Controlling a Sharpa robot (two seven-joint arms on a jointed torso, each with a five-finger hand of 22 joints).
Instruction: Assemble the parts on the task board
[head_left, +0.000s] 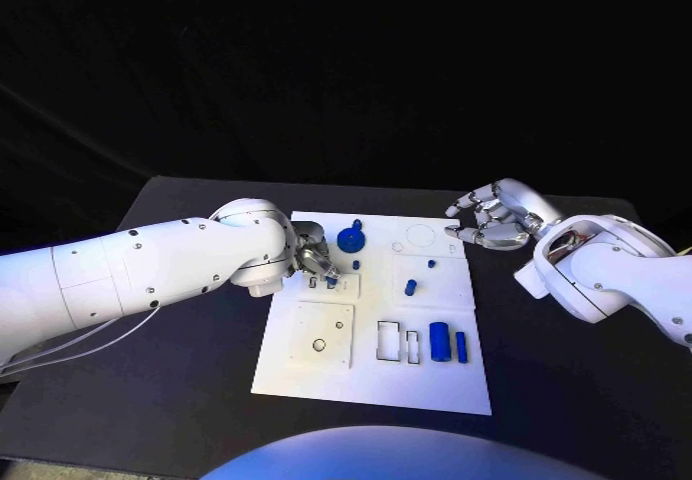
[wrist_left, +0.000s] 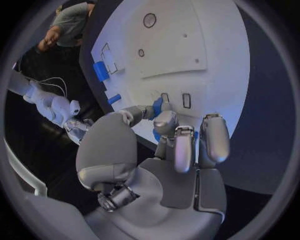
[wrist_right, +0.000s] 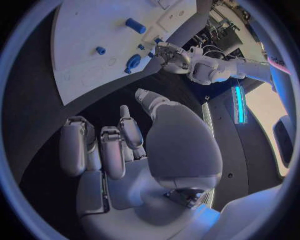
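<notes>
The left hand (head_left: 315, 262) is pinching a small blue part (head_left: 333, 281) against the white task board's (head_left: 325, 385) upper left area. The right hand (head_left: 490, 220) is hovering empty, fingers loosely curled, beside the board's far right corner. No writing is showing anywhere.

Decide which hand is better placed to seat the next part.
Left. The left hand is over the board, its fingers pinching a blue part beside slots. The right hand sits off the board.
</notes>
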